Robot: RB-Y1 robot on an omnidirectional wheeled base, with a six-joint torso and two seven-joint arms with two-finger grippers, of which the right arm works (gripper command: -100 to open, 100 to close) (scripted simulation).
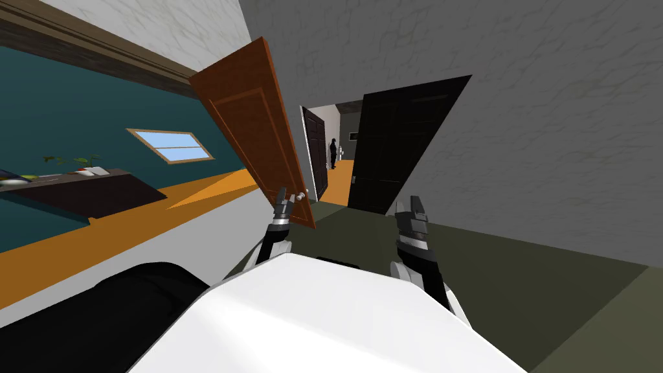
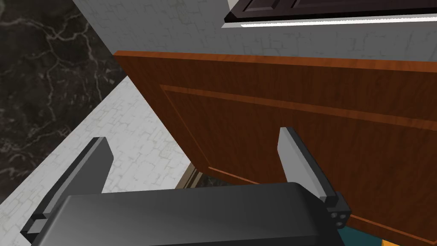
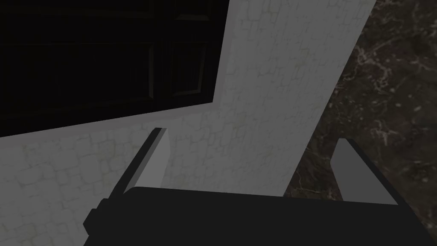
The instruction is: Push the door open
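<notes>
A brown panelled door stands swung partly open ahead of me, with a small pale knob near its free edge. My left gripper is raised right at that edge, close beside the knob. In the left wrist view the same door spans the scene just beyond my open left gripper; one finger lies in front of the door face, and I cannot tell if it touches. My right gripper hangs apart to the right, open, holding nothing.
A dark door stands open on the right against the grey wall. Between the two doors a passage with an orange floor leads past another dark door. To the left a teal room holds a dark counter.
</notes>
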